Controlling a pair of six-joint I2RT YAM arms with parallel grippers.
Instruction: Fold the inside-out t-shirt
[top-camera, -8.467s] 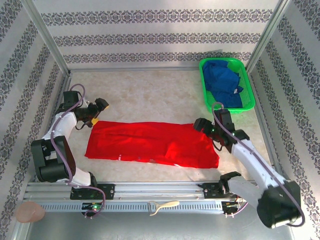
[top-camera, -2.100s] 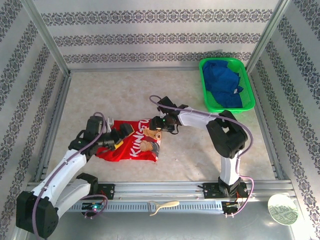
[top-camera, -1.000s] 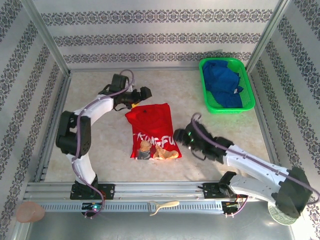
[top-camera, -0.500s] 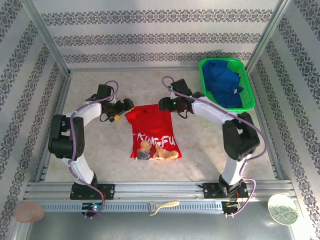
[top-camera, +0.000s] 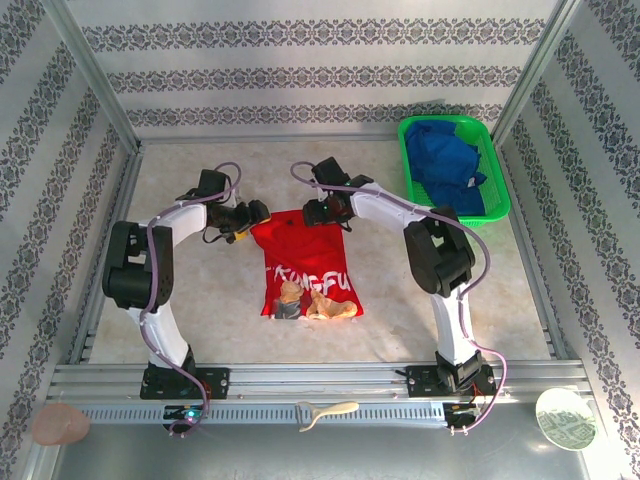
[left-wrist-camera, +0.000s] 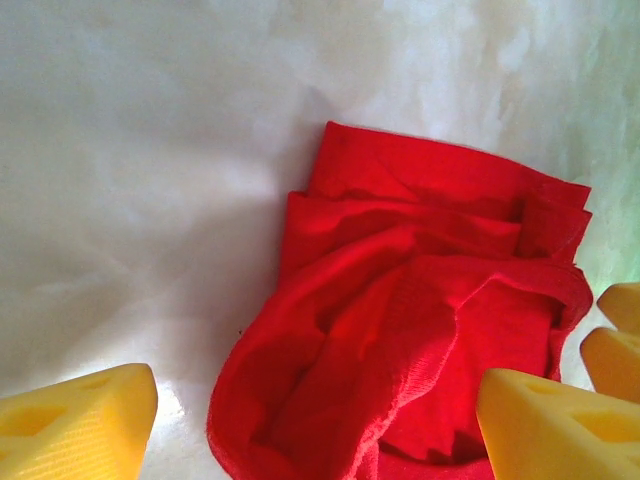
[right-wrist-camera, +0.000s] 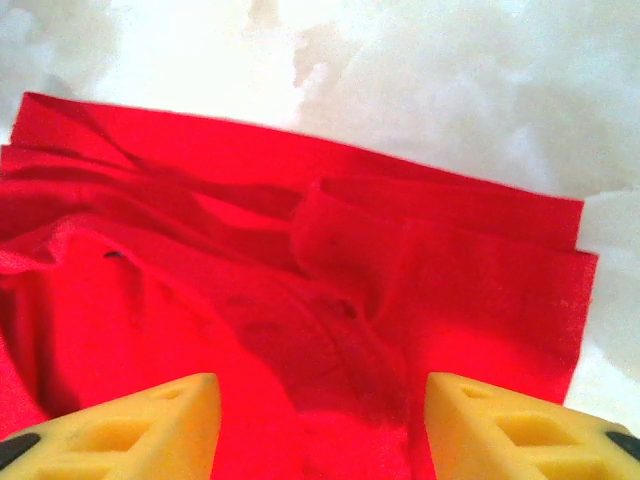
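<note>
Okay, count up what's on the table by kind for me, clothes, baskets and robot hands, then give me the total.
Clothes: 2, the red t-shirt and the blue garment
Baskets: 1, the green basket
Robot hands: 2, the left hand and the right hand
Total: 5

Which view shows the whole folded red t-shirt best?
Top external: the whole red t-shirt is in frame, folded into a rectangle with its white lettering facing up. The left wrist view catches its bunched corner layers; the right wrist view catches its layered far edge.
</note>
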